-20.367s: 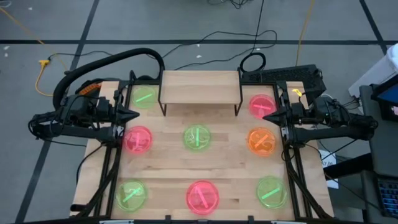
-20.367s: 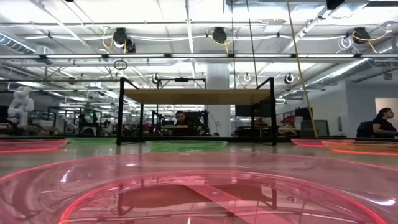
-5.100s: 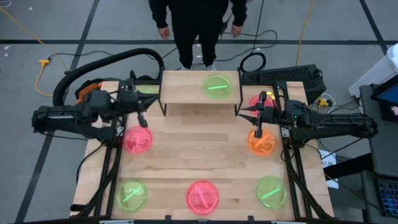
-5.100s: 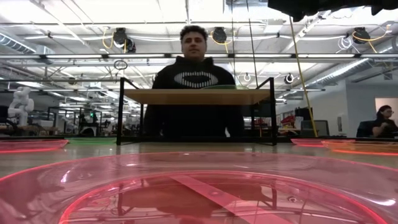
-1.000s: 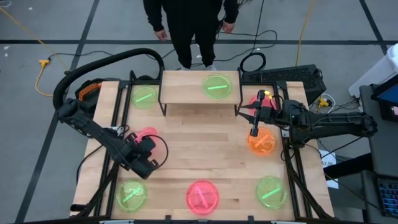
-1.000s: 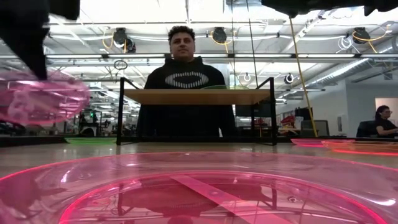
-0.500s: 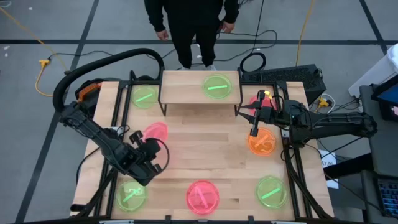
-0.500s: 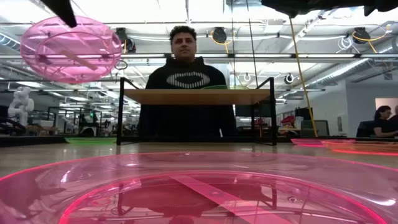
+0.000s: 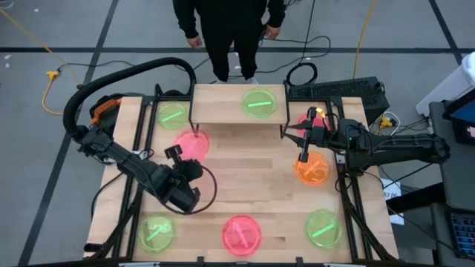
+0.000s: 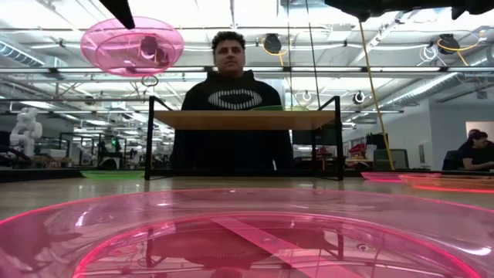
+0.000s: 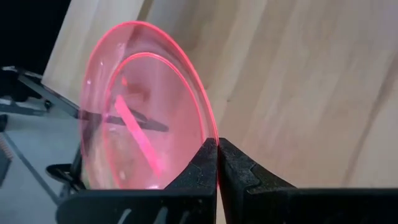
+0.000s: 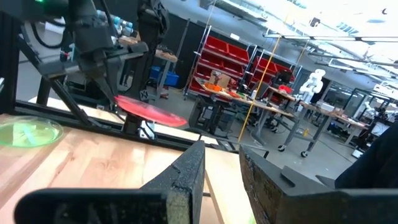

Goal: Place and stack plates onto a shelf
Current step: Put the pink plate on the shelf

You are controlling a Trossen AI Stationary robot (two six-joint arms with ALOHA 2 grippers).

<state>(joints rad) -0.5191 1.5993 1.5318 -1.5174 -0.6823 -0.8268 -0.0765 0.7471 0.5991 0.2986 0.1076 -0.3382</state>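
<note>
The plates (image 9: 240, 234) are glossy translucent plastic; the table (image 9: 245, 189) and shelf (image 9: 223, 102) show matt pale wood grain, with thin black metal shelf legs (image 10: 149, 139).

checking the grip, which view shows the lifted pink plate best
The left wrist view: the left gripper pinches the pink plate by its rim. The high and low views show it small and airborne; the right wrist view, distant.

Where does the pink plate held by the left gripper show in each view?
High view: pink plate at the shelf's front left leg.
Low view: upper left, above shelf height.
Left wrist view: centre-left, rim pinched by the left gripper.
Right wrist view: red disc, middle left.
Shared landmark: the shelf.
</note>
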